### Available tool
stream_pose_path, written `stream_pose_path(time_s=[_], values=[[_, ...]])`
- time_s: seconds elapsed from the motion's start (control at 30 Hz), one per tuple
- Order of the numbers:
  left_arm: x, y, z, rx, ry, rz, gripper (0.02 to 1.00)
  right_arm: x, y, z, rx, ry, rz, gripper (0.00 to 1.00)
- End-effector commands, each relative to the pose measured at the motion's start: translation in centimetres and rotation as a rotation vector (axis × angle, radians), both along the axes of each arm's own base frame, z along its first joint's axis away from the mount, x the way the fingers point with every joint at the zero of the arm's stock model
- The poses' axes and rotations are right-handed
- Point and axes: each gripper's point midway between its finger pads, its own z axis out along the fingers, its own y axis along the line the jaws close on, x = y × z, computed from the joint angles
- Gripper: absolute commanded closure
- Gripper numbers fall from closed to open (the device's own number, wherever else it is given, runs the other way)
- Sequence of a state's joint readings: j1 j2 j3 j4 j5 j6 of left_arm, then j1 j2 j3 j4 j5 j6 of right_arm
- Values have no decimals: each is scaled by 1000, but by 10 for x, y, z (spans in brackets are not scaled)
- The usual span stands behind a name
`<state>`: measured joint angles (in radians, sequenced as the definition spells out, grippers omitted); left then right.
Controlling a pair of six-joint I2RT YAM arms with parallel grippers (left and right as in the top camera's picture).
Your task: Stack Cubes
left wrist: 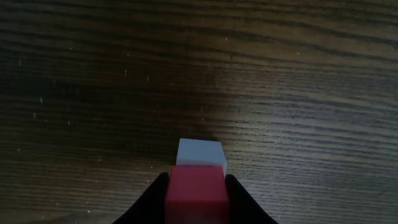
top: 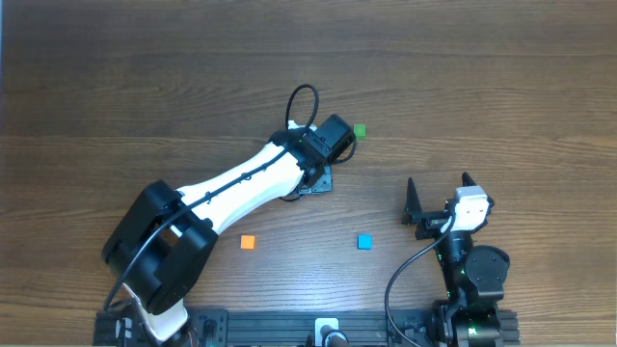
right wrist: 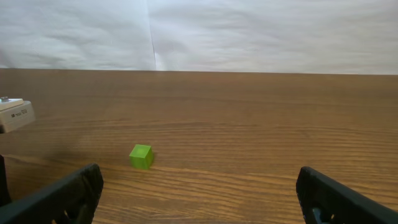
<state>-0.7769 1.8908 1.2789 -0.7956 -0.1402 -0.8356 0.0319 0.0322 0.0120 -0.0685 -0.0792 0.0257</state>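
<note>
— While the left claw (left wrist: 197, 182) is clamping a red cube (left wrist: 196, 198) between its fingers, where is the white cube sitting?

— The white cube (left wrist: 200, 153) is lying on the table (left wrist: 93, 74) directly beneath the red cube, which is covering its top. Whether the two are touching, I am not managing to tell.

— And how is the right claw standing?

— The right claw (top: 439, 191) is hanging close to its own base at the table's right side. Its fingers are spreading wide apart and gripping nothing.

— Which cubes are lying loose?

— A green cube (top: 360, 130) is sitting near the left arm's wrist, toward the back of the table, and it is lying well ahead of the right claw. An orange cube (top: 248, 242) and a blue cube (top: 363, 241) are lying nearer the bases, well apart from each other. The orange cube is resting close beside the left arm, and the blue cube is sitting between the two arms.
</note>
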Motion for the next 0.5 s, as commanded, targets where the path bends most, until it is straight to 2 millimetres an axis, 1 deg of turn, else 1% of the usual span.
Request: stream_pose_path(time_s=[0.03,0.5], values=[[1,8,-8,32,3,23,761,0,1,-4,-1,9,4,7],[2,7,-8,30,-4,24,761,0,1,-4,-1,9,4,9]])
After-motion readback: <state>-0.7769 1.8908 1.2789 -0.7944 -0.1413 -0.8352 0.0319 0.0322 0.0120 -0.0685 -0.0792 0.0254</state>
